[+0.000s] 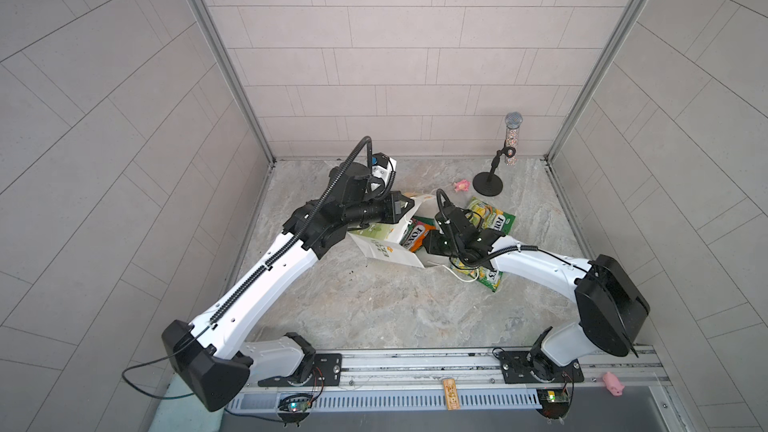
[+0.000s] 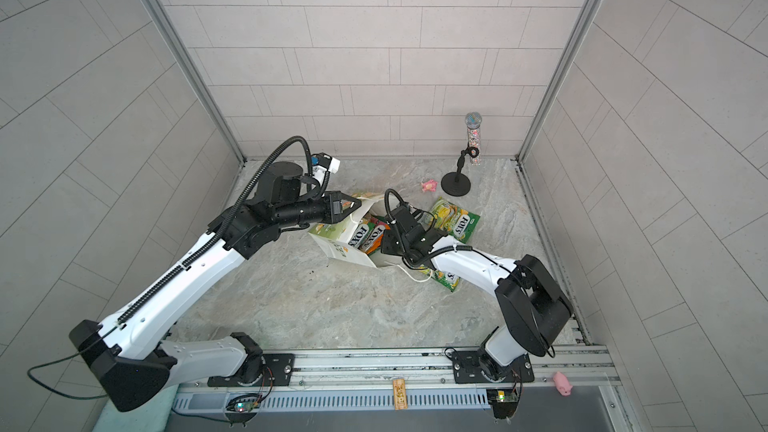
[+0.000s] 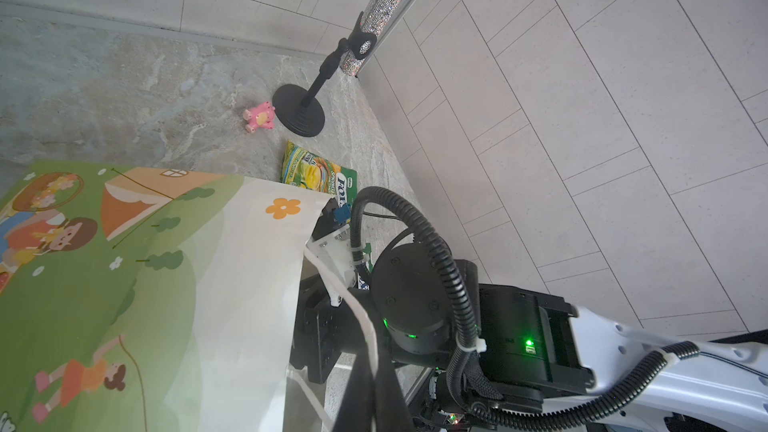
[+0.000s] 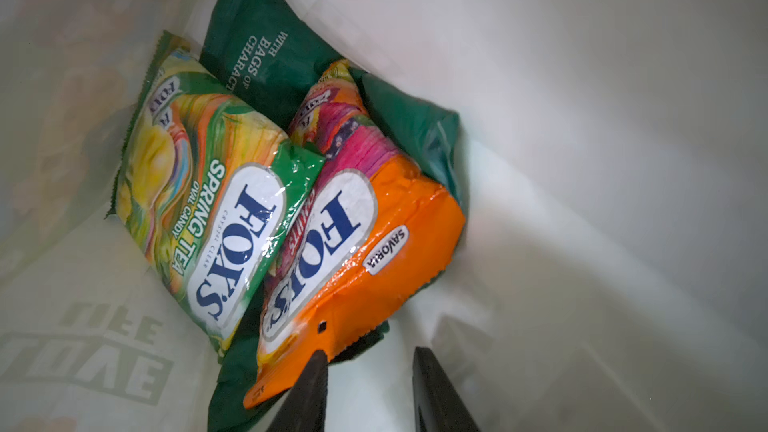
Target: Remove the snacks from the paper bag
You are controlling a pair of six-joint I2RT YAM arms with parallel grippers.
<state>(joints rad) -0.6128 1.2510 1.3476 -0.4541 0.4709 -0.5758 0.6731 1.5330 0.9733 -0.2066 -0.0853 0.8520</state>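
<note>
Right fingers [image 4: 309, 388] stand partly apart inside the paper bag [image 4: 602, 139] with nothing between them. One tip touches the near corner of the orange packet [image 4: 374, 268]. Just beside that packet lies a yellow-green FOX'S packet [image 4: 199, 201], and both rest on the dark green chips bag [image 4: 257, 51]; all three are in the bag.

Left fingers [image 3: 353, 401] are closed, pinching the bag's white cord handle [image 3: 365, 322] at its mouth.

In both top views the bag lies tipped on the surface [image 1: 374, 309], its mouth turned toward the right arm. Out on the surface, a far packet [image 1: 492, 216] lies beyond the right wrist. A near packet [image 1: 488, 278] lies partly under that arm. A pink toy [image 1: 461, 187] sits just beside a microphone stand [image 1: 488, 187].
</note>
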